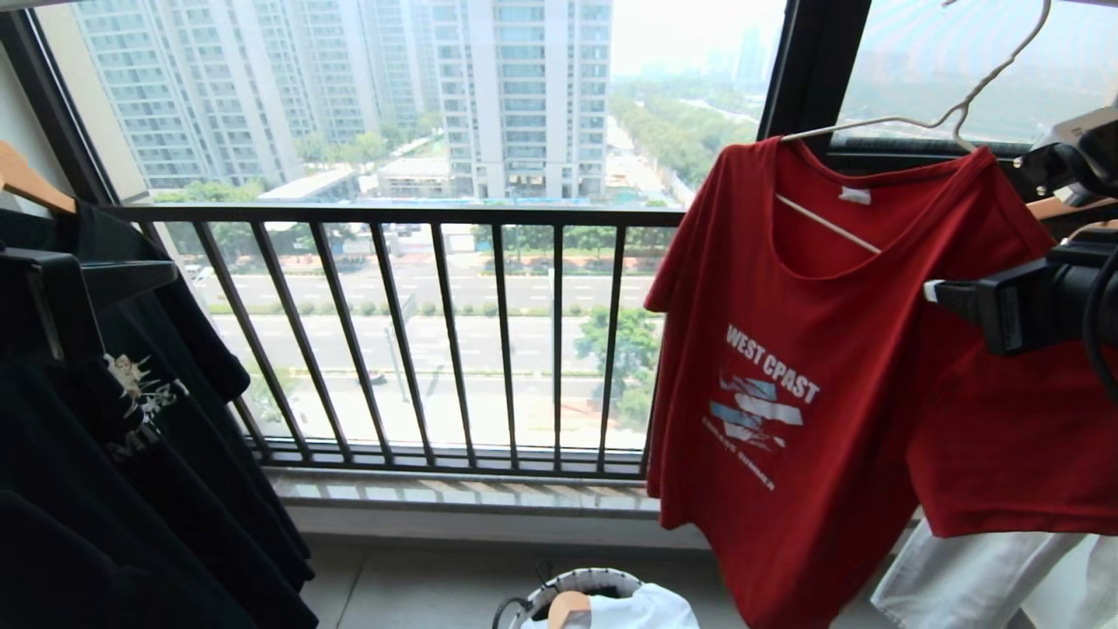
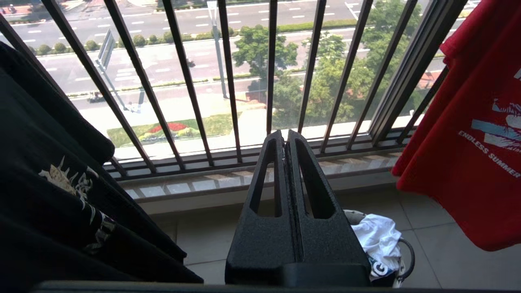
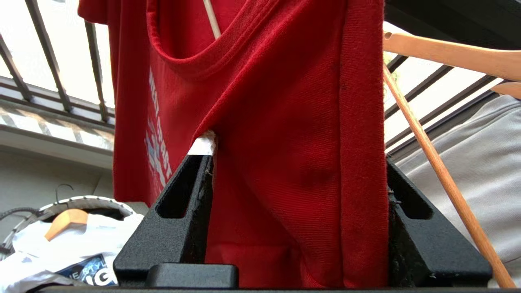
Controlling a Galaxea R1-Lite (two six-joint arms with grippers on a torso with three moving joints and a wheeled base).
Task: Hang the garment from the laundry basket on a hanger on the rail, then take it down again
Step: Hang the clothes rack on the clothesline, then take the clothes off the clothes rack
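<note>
The garment (image 1: pixel 786 367), a red T-shirt, hangs on the thin wire hanger (image 1: pixel 987 83) at the upper right of the head view; the hanger's hook runs out of the top of the view and the rail is out of view. My right gripper (image 3: pixel 297 162) is open at the shirt's right shoulder, and the red cloth (image 3: pixel 293 122) hangs down between its spread fingers. The hanger's white wire (image 3: pixel 211 18) shows inside the neck opening. The laundry basket (image 1: pixel 576 578) stands on the floor below. My left gripper (image 2: pixel 285 136) is shut and empty, held still in front of the railing.
A black T-shirt (image 1: pixel 105 419) on a wooden hanger fills the left side. A dark railing (image 1: pixel 393 332) guards the window. A wooden hanger (image 3: pixel 447 53) with a pale grey garment (image 3: pixel 480 162) hangs right beside my right gripper. White clothes (image 1: pixel 651 607) lie in the basket.
</note>
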